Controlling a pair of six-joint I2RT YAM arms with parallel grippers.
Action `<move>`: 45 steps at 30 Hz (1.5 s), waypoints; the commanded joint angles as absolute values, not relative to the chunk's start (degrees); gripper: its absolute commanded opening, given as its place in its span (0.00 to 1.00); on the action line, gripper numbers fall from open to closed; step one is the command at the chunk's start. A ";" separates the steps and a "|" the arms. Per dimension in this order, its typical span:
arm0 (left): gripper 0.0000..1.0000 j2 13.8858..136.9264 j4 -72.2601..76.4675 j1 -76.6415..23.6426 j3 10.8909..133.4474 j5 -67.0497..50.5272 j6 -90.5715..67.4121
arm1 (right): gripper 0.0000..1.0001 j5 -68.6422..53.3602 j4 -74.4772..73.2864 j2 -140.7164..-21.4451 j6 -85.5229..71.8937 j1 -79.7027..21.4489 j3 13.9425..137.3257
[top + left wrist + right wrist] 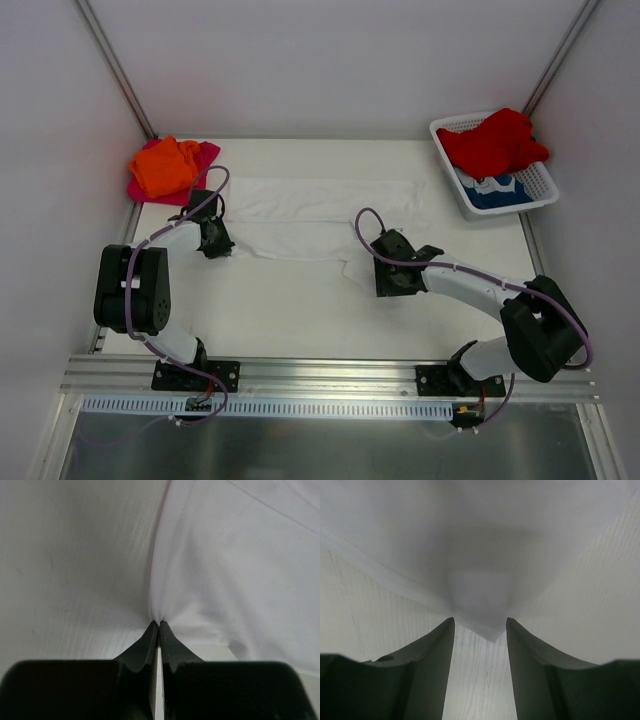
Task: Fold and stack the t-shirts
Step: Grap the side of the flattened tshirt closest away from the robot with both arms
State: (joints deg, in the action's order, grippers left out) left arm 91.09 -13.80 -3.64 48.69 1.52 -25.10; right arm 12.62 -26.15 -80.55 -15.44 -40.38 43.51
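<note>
A white t-shirt [325,210] lies spread across the middle of the table, partly folded lengthwise. My left gripper [222,243] is at its near-left corner and is shut on a pinch of the white cloth [158,617]. My right gripper [372,268] sits at the shirt's near-right corner with its jaws open; a pointed corner of the cloth [490,627] lies between the fingertips, not pinched. An orange t-shirt [165,165] rests on a magenta-pink one [203,155] at the back left. A red t-shirt [492,142] and a blue-and-white one [497,188] lie in the basket.
The white mesh basket [545,180] stands at the back right corner. White walls with metal corner posts [115,65] close in the table. An aluminium rail [330,375] runs along the near edge by the arm bases.
</note>
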 commanded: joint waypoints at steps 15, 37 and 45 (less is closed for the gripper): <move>0.00 90.62 -15.03 -3.16 47.72 0.35 -25.22 | 0.49 14.68 -25.40 -80.51 -16.08 -40.69 41.05; 0.00 90.53 -15.03 -3.16 47.46 0.44 -25.05 | 0.00 13.62 -21.01 -85.17 -16.26 -40.69 38.85; 0.00 89.21 -15.12 -3.25 47.55 0.18 -25.31 | 0.00 14.59 -22.76 -82.01 -15.82 -40.69 40.07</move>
